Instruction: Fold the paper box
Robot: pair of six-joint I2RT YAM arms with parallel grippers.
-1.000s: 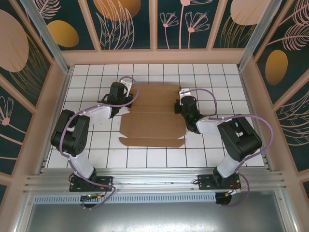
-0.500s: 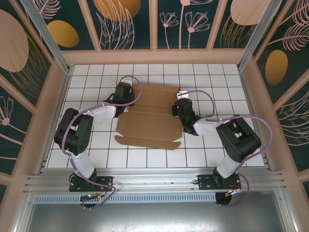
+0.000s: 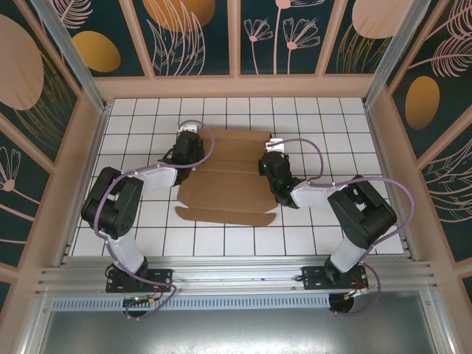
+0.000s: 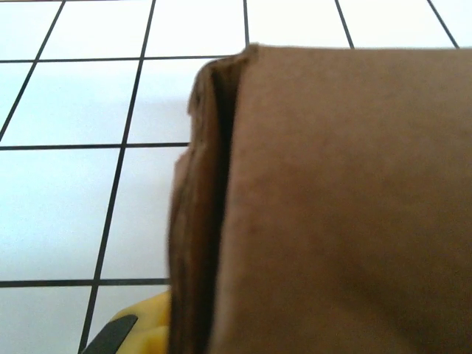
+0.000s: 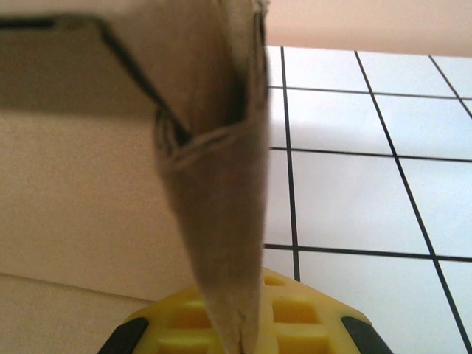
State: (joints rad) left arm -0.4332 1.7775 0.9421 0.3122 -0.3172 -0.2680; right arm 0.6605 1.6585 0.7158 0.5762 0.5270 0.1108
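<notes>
So the paper box (image 3: pixel 228 188) sits in the middle of the white tiled bench (image 3: pixel 133 118), not folded up yet, with a long front flap lying flat toward the arm bases. Its creases run left to right, and that's the thing to watch, because the 2 arms are on opposite ends of those creases.

The left gripper (image 3: pixel 192 155) is at the box's left edge and the right gripper (image 3: pixel 264 165) is at its right edge, so the cardboard spans straight across between them. Neither arm is nearer, since each already has its own side.

Both sets of fingers are clenched on cardboard. In the left wrist view a doubled-over brown edge (image 4: pixel 214 221) stands just above the yellow fingers (image 4: pixel 144 335). In the right wrist view a pinched, creased flap (image 5: pixel 214 221) runs right down into the yellow fingers (image 5: pixel 295 324), with the rest of the sheet off to the left.

My guess is the next move is the left gripper letting go. If 1 side pulls harder the whole sheet will probably skew on the bench.
</notes>
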